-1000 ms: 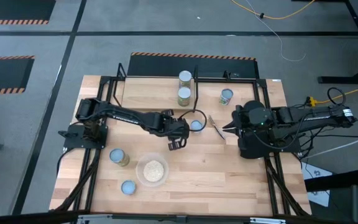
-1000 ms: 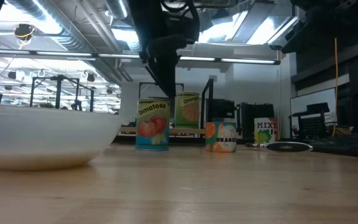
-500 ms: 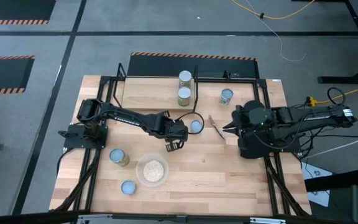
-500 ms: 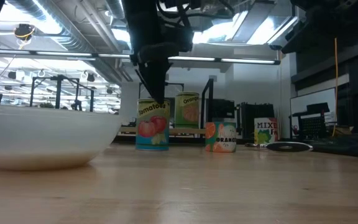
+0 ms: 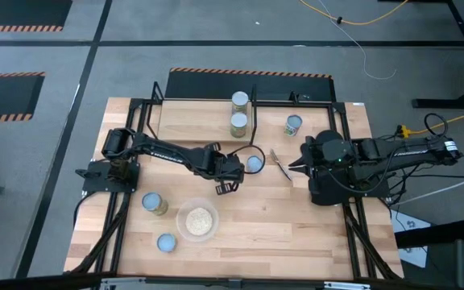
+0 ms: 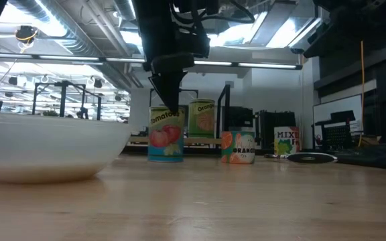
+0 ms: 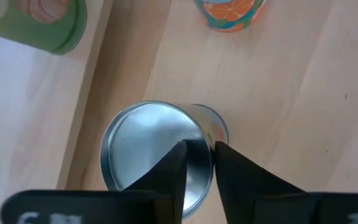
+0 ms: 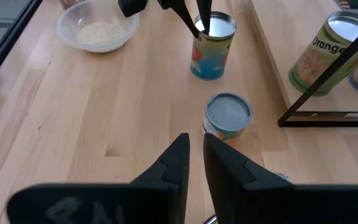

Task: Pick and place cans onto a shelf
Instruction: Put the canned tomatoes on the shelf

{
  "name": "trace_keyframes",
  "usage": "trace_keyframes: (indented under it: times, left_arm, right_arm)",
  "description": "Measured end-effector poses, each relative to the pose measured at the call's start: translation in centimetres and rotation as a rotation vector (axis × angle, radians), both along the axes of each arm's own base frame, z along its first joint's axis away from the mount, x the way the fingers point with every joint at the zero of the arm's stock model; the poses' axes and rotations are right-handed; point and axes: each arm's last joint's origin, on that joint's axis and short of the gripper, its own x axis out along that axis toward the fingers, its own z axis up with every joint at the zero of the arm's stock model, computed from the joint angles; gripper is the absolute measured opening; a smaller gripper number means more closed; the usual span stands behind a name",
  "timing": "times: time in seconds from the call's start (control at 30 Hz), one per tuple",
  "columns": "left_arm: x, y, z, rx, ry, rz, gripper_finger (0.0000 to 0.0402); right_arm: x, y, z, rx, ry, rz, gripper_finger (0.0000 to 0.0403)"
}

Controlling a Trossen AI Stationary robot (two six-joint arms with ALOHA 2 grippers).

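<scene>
Silver-topped and upright just in front of the shelf (image 5: 204, 121), the tomato can (image 6: 165, 134) is getting company as the left gripper (image 7: 197, 163) keeps easing back over its lid, fingers nearly closed, gripping nothing yet.

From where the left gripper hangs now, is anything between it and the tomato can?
Nothing visible. The left gripper hangs right over the tomato can, fingers nearly closed above its lid. The shelf board's edge lies just beside the can.
</scene>
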Motion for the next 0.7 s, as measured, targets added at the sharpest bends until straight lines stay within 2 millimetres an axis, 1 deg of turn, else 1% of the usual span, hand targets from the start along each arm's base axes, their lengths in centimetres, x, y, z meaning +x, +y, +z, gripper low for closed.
trace_keyframes:
  times: [0.27,0.53,0.6,0.7]
  left_arm:
    - [-0.1,0.1,0.1,0.03,0.002,0.007,0.0008]
    - [-0.1,0.1,0.1,0.031,0.002,0.007,0.0002]
    - [0.0,0.1,0.3,0.029,0.0,0.005,0.0002]
    - [0.2,0.1,1.2,0.02,0.007,-0.026,0.0001]
  right_arm:
    - [0.0,0.0,0.0,-0.001,-0.001,0.001,0.0053]
    - [0.0,0.0,0.0,-0.003,-0.001,0.002,0.0053]
    - [0.0,0.0,0.0,-0.004,-0.001,0.003,0.0053]
    - [0.0,0.0,0.0,-0.005,-0.001,0.003,0.0053]
